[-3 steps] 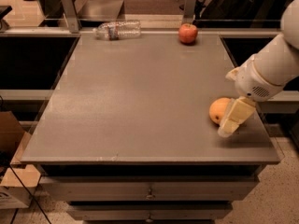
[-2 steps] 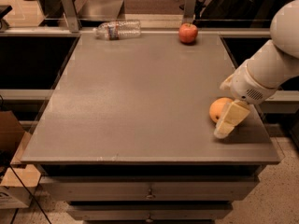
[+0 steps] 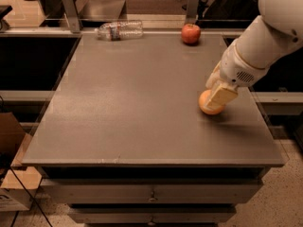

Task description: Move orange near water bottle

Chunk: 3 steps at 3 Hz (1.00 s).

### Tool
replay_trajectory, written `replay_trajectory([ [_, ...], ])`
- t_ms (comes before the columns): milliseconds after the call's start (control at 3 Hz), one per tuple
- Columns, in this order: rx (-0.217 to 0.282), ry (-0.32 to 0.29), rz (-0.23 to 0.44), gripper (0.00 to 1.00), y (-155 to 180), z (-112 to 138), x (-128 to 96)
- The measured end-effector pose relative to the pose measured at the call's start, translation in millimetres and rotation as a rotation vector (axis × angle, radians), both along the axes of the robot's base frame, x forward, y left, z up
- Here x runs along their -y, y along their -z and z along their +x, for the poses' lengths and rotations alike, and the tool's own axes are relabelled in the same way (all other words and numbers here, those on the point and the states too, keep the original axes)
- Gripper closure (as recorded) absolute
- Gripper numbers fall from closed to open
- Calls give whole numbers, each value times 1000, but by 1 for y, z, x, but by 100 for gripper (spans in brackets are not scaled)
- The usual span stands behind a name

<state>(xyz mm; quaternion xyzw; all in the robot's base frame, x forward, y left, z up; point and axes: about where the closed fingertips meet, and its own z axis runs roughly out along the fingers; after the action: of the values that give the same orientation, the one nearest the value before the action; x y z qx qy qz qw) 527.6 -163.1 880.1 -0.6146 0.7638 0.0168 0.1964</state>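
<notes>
1. The gripper (image 3: 219,96) is down on the orange (image 3: 204,104), near the right edge of the counter (image 3: 132,112); whether it has clenched I cannot tell
2. The bottle (image 3: 119,30) lies on its side at the far edge, well apart, up and left of the gripper, so the carry likely runs diagonally

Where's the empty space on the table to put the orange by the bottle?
Bare table runs along the back edge between the bottle and the apple, and over the whole left and middle. The only crowded spot is the right side, where the pincer is at the orange.
</notes>
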Motion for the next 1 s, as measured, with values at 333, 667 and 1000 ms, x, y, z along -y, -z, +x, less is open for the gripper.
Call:
replay_trajectory([
  [333,108,-75,50,87,-58,-1,-35],
  [667,110,-76,55,100,-60,-2,-37],
  [1000,120,-82,48,83,-62,-1,-36],
])
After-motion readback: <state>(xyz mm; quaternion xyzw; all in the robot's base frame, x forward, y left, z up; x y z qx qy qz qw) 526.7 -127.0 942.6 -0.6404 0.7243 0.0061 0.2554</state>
